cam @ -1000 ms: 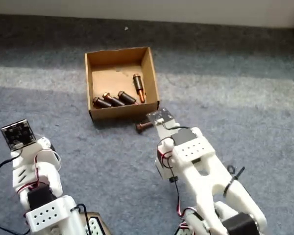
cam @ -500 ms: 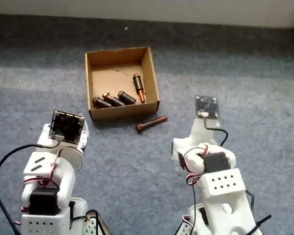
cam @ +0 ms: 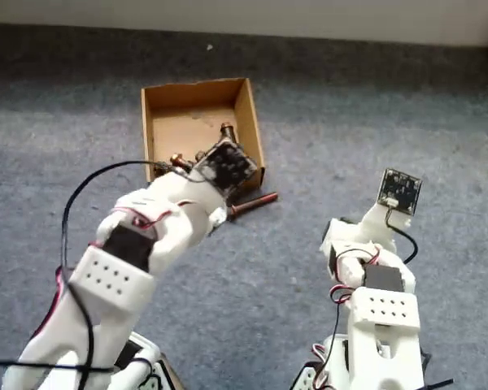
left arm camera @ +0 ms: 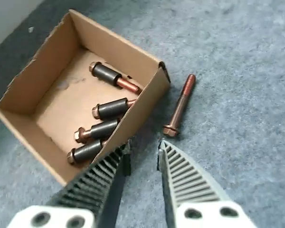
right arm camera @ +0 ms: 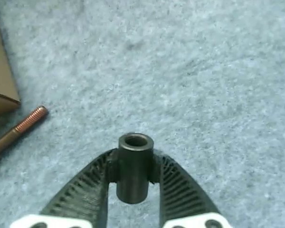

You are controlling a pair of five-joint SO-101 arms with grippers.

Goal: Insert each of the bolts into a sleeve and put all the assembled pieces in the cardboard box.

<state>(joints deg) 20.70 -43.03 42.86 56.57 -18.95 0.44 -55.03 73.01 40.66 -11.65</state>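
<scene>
At the box's (cam: 252, 122) five o'clock, a bolt (cam: 256, 201) is seen on the carpet (cam: 390, 122), the left gripper (left arm camera: 143, 149) held open near its head. A sleeve (right arm camera: 134, 173) is clamped in the right gripper (right arm camera: 133, 159).

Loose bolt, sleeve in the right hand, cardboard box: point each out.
loose bolt (left arm camera: 180, 103), left wrist view, mid-shank between head and threaded tip.
sleeve (right arm camera: 133, 172), right wrist view, dark outer wall below the bore opening.
cardboard box (cam: 195, 96), high view, inner face of the far wall.

Four assemblies (left arm camera: 109, 108) lie in the box (left arm camera: 38, 73) — one bolt (left arm camera: 179, 105) just outside.
</scene>
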